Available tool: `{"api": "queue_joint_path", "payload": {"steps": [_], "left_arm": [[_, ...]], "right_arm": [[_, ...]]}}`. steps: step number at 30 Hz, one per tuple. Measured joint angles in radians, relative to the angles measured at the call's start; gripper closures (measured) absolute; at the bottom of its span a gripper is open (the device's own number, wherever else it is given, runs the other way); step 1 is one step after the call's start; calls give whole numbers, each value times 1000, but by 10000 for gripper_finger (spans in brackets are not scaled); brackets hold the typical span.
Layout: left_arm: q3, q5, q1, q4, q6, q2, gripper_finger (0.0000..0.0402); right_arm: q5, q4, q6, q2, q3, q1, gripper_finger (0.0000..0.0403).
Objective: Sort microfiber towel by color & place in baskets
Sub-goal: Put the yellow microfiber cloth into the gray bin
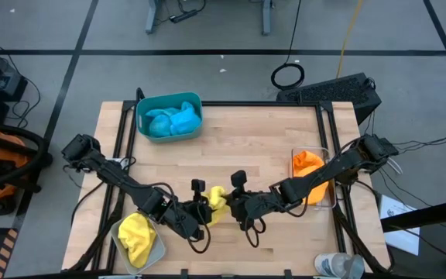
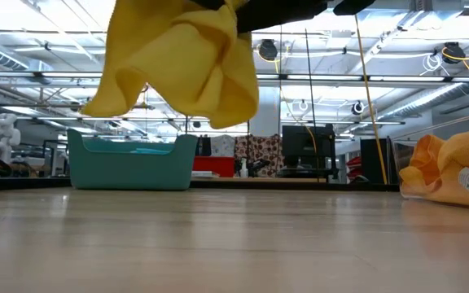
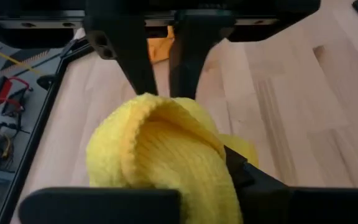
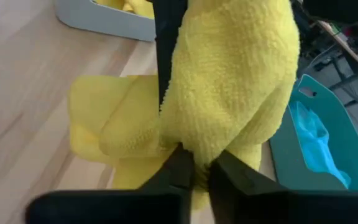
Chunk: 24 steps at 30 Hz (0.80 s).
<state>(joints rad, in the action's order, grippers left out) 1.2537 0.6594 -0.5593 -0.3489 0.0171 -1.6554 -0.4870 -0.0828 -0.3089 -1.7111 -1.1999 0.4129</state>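
Two grippers meet mid-tabletop (image 1: 269,139) on one yellow towel (image 1: 217,203), lifted clear of the wood: the left gripper (image 1: 204,211) and the right gripper (image 1: 234,204) each pinch it. Another yellow towel (image 1: 135,234) fills the grey basket (image 1: 159,249), blue towels (image 1: 173,120) the teal basket (image 1: 142,107), orange towel (image 1: 307,166) the clear basket (image 1: 325,203).

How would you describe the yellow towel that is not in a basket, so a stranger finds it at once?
Start at the wooden table and find its front middle, where both arms meet. The yellow towel hangs there in the air, between the two end effectors; the other yellow one lies in the grey basket.
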Motion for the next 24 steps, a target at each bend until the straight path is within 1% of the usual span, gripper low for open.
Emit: {"api": "queue_joint_path", "payload": {"steps": [1, 2, 6, 9, 10, 12, 15, 17, 19, 24], "left_arm": [[0, 0, -3, 0, 0, 0, 358], [0, 0, -6, 0, 3, 0, 351], [0, -18, -16, 4, 56, 1, 312], [0, -23, -33, -3, 101, 6, 271], [0, -22, -41, -3, 104, 7, 258], [0, -9, -58, -10, 107, 7, 233], [0, 56, -85, -40, 108, 7, 207], [11, 119, -106, -81, 122, 7, 196], [27, 189, -126, -114, 136, 7, 193], [72, 362, -172, -115, 126, 7, 192]], "right_arm": [[0, -1, -8, 0, 0, 0, 387], [-3, -1, -15, 0, 0, 0, 391], [-7, -2, -24, 0, 0, 0, 383], [-18, -15, -35, 0, 0, 0, 391], [-36, -25, -41, 0, 0, 0, 395], [-102, -62, -45, 3, 0, 6, 399], [-219, -142, -20, 23, 0, 15, 399], [-273, -203, 26, 42, 0, 17, 400], [-314, -267, 85, 59, 0, 17, 400], [-416, -379, 232, 81, 0, 2, 400]]}}
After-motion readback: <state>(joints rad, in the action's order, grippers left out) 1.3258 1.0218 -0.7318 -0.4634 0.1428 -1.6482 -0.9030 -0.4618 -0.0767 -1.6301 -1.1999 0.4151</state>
